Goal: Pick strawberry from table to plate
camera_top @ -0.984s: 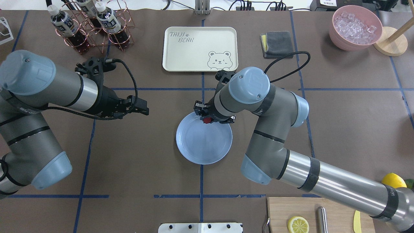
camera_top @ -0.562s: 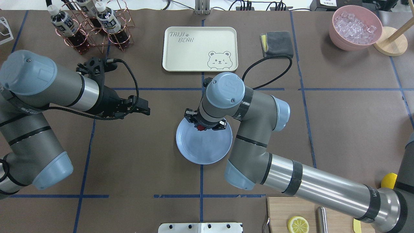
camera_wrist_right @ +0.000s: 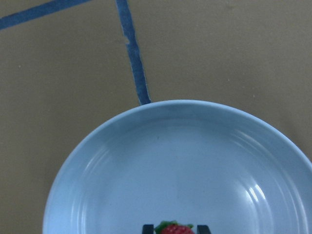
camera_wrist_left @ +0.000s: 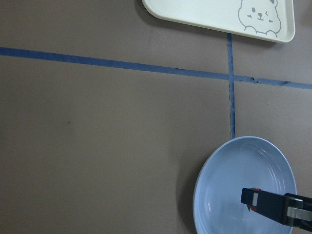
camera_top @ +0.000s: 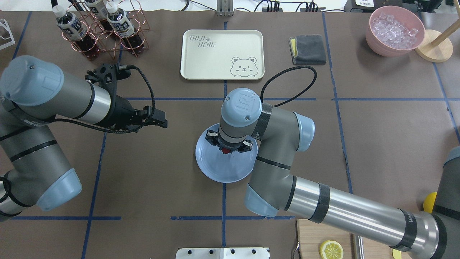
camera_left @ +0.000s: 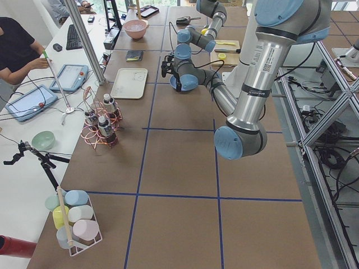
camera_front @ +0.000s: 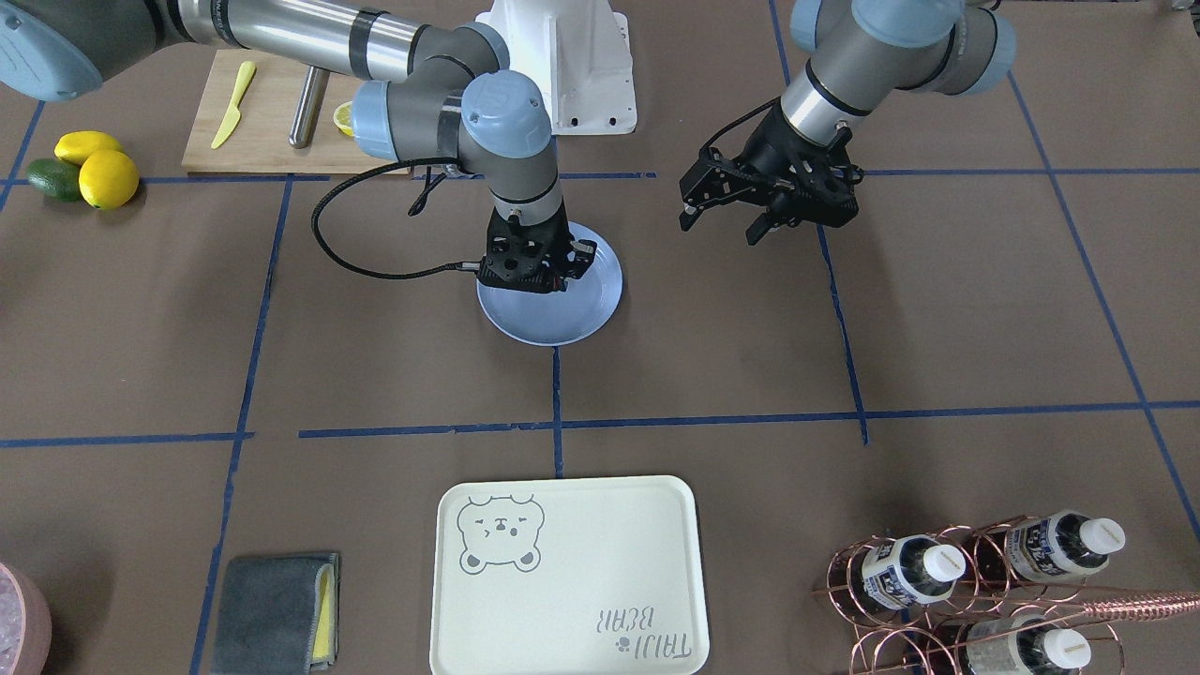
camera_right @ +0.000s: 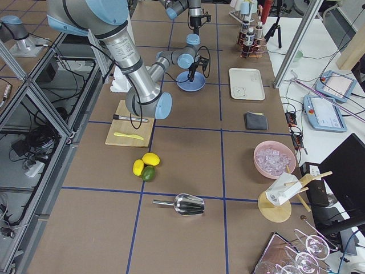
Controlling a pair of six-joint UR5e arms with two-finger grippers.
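Observation:
The strawberry [camera_top: 225,150], small and red with a green end, hangs over the light-blue plate [camera_top: 226,167] with my right gripper [camera_top: 226,148] shut on it. In the right wrist view the strawberry [camera_wrist_right: 174,229] shows between the two dark fingertips [camera_wrist_right: 148,228], just above the plate [camera_wrist_right: 185,161]. The plate [camera_front: 562,319] rests on the brown table [camera_top: 161,187] on a line of blue tape. My left gripper [camera_top: 161,122] hovers left of the plate, open and empty. In the front view its fingers [camera_front: 689,217] stand apart.
A cream bear tray [camera_top: 222,54] lies beyond the plate. A copper bottle rack [camera_top: 104,28] stands far left, with a grey cloth [camera_top: 308,48] and a pink bowl of ice [camera_top: 395,30] far right. A cutting board [camera_front: 272,112] and lemons [camera_front: 94,169] sit near the robot's right.
My right arm has moved lower and nearer, carrying the strawberry from the plate's far side to above its inner part. The left arm has stayed put.

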